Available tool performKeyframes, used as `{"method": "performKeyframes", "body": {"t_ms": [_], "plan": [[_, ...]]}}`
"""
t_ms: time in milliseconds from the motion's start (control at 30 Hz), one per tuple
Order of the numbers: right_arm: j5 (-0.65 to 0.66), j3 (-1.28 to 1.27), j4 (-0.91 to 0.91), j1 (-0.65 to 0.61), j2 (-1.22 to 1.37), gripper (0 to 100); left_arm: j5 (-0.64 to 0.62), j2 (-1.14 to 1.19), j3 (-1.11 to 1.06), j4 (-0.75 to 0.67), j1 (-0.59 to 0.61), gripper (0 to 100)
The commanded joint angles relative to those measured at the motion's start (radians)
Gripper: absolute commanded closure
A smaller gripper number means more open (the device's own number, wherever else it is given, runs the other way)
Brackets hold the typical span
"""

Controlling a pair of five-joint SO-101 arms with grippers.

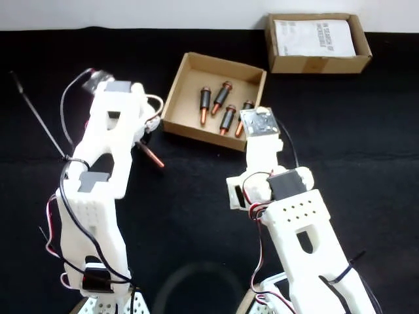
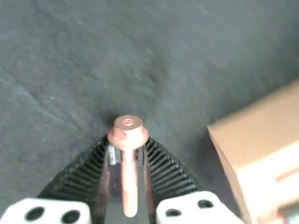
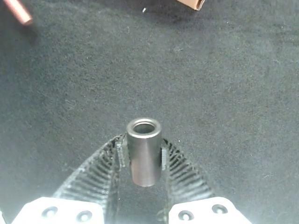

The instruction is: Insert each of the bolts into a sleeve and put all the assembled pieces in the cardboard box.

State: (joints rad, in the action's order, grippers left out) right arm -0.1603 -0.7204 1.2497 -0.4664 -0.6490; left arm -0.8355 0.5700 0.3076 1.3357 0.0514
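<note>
Left tool (image 2: 126,151) clamped on bolt (image 2: 127,137), right tool (image 3: 144,143) clamped on sleeve (image 3: 143,154).
High view adds cardboard box (image 1: 186,82) just beyond both tools, four assembled pieces (image 1: 204,104) inside; right wrist view catches bolt tip, apart from sleeve.

left gripper (image 2: 126,154) clamps bolt (image 2: 127,154) | cardboard box (image 2: 261,154) beside

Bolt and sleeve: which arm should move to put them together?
Left, probably. The left gripper is shut on the bolt, which pokes out free in the high view. The right gripper holds the sleeve with its hole showing, so it can just wait.
</note>
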Motion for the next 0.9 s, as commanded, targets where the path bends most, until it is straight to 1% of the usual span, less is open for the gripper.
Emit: {"method": "performKeyframes", "body": {"t_ms": [0, 133, 267, 367, 433, 533, 633, 700, 867], "plan": [[0.012, 0.012, -0.036, 0.01, -0.005, 99.2, 0.238, -0.134, 0.079, 0.069, -0.056, 99], [0.012, 0.013, -0.081, 0.01, -0.004, 99.2, 0.479, -0.219, 0.074, 0.092, -0.102, 99], [0.011, 0.004, -0.168, 0.01, -0.002, 99.2, 0.644, -0.274, 0.053, 0.087, -0.128, 99], [0.009, 0.004, -0.254, 0.01, -0.002, 99.2, 0.738, -0.315, 0.03, 0.084, -0.139, 99], [0.009, -0.012, -0.321, 0.01, -0.001, 99.2, 0.766, -0.346, 0.015, 0.083, -0.143, 99], [0.008, -0.073, -0.45, 0.007, -0.001, 99.2, 0.77, -0.412, -0.016, 0.08, -0.156, 99], [0.008, -0.156, -0.582, 0.007, -0.002, 99.2, 0.767, -0.51, -0.081, 0.014, -0.168, 99], [0.008, -0.216, -0.696, 0.007, -0.002, 99.2, 0.766, -0.604, -0.156, -0.06, -0.171, 99], [0.012, -0.357, -1.049, -0.004, -0.002, 99.2, 0.721, -0.892, -0.447, -0.354, -0.15, 99]]}}
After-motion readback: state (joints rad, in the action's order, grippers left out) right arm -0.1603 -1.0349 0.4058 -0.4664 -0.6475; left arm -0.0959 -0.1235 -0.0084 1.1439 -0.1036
